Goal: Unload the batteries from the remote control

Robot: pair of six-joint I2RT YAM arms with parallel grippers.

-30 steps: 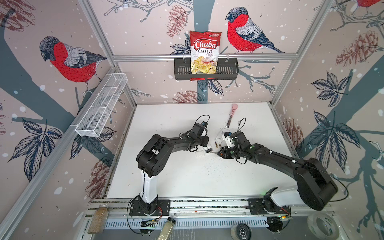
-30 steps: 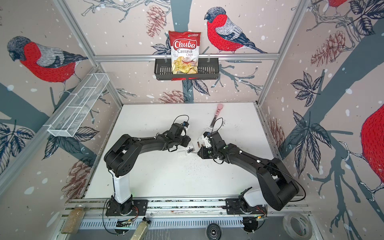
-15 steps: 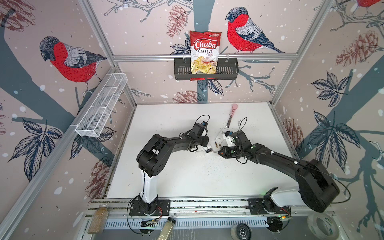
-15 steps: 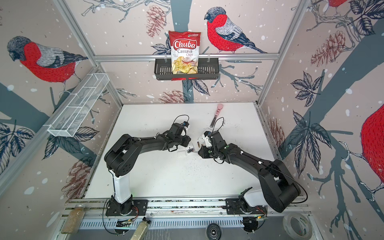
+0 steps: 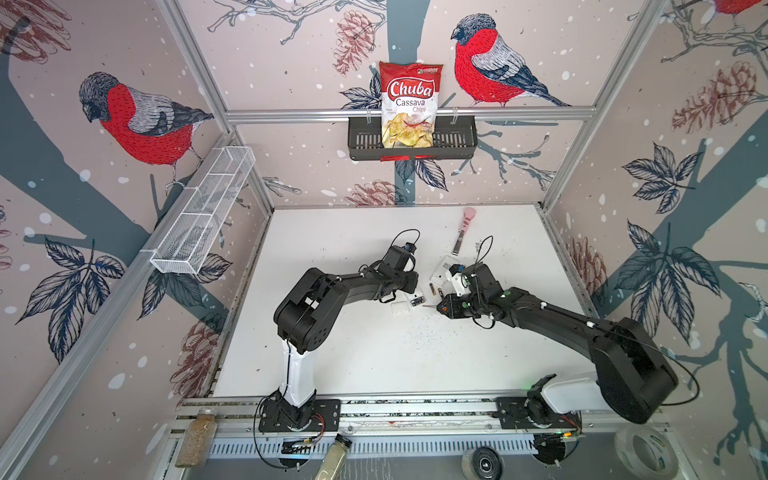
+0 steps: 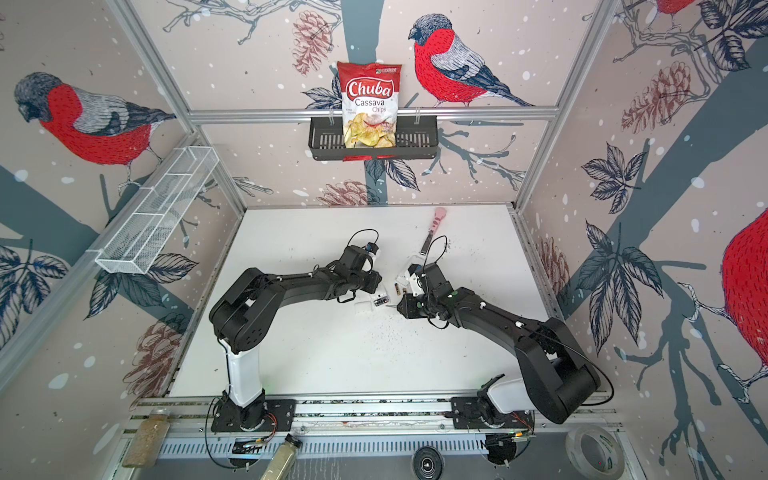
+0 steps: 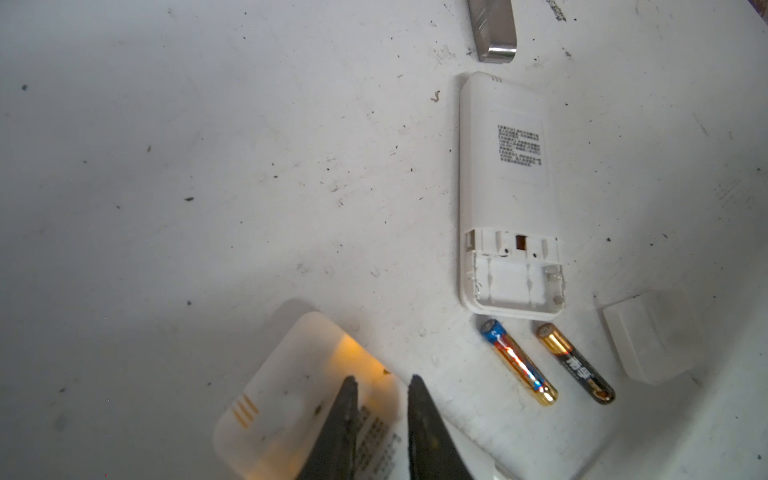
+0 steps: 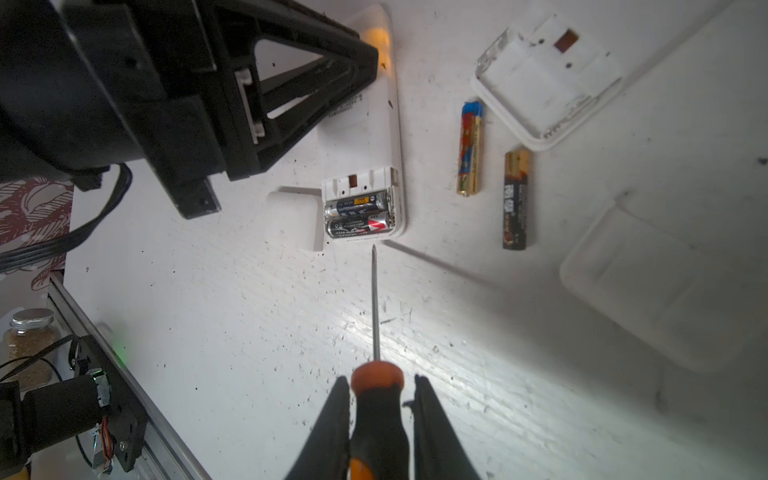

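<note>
A white remote (image 8: pixel 361 137) lies face down with two batteries (image 8: pixel 357 214) still in its open compartment. My left gripper (image 7: pixel 382 380) rests on that remote's back (image 7: pixel 291 395), its fingers a narrow gap apart with nothing between them. My right gripper (image 8: pixel 378 380) is shut on the orange-and-black screwdriver (image 8: pixel 376 399), whose tip (image 8: pixel 374 247) stops just short of the compartment. Two loose batteries (image 7: pixel 517 361) (image 7: pixel 575 361) lie on the table beside a second white remote (image 7: pixel 507 199) with an empty compartment. In both top views the grippers (image 5: pixel 411 293) (image 5: pixel 446 307) meet mid-table.
A white battery cover (image 8: pixel 293 218) lies against the loaded remote, and another cover (image 7: pixel 648 340) lies near the loose batteries. A pink-handled tool (image 5: pixel 463 228) lies further back. A chips bag (image 5: pixel 409 104) stands in the black wall basket, and a wire basket (image 5: pixel 203 212) hangs on the left wall.
</note>
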